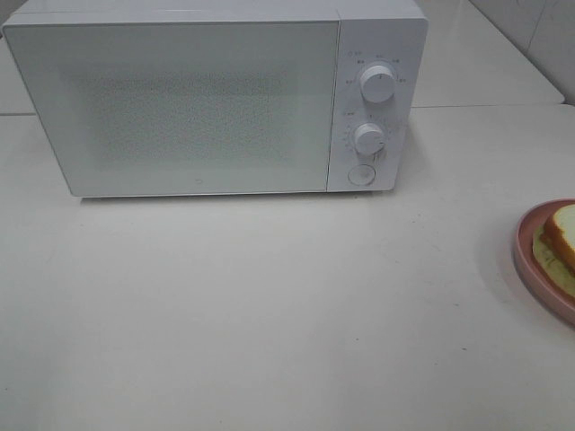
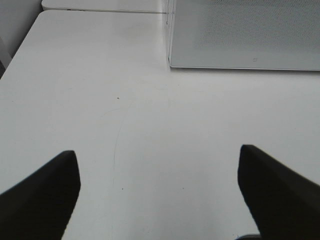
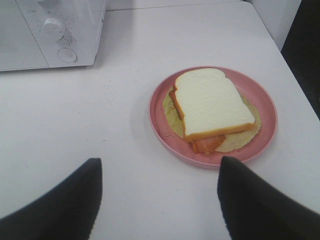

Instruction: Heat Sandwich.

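Note:
The sandwich [image 3: 212, 105], white bread with a tan crust over orange and pale yellow-green filling, lies on a round pink plate [image 3: 162, 127]. In the exterior high view the sandwich [image 1: 564, 235] and plate [image 1: 525, 242] are cut off by the right edge. The white microwave [image 1: 198, 99] stands at the back with its door closed. My right gripper [image 3: 157, 192] is open just short of the plate, holding nothing. My left gripper [image 2: 159, 192] is open over bare table, short of the microwave's front corner [image 2: 172, 62]. Neither gripper shows in the exterior high view.
Two round knobs [image 1: 377, 83] and a round button [image 1: 361, 174] sit on the microwave's right panel. The white table [image 1: 269, 305] has a seam behind the microwave and a rounded far left corner [image 2: 42, 17]. A dark gap lies beyond the table's right edge [image 3: 302, 50].

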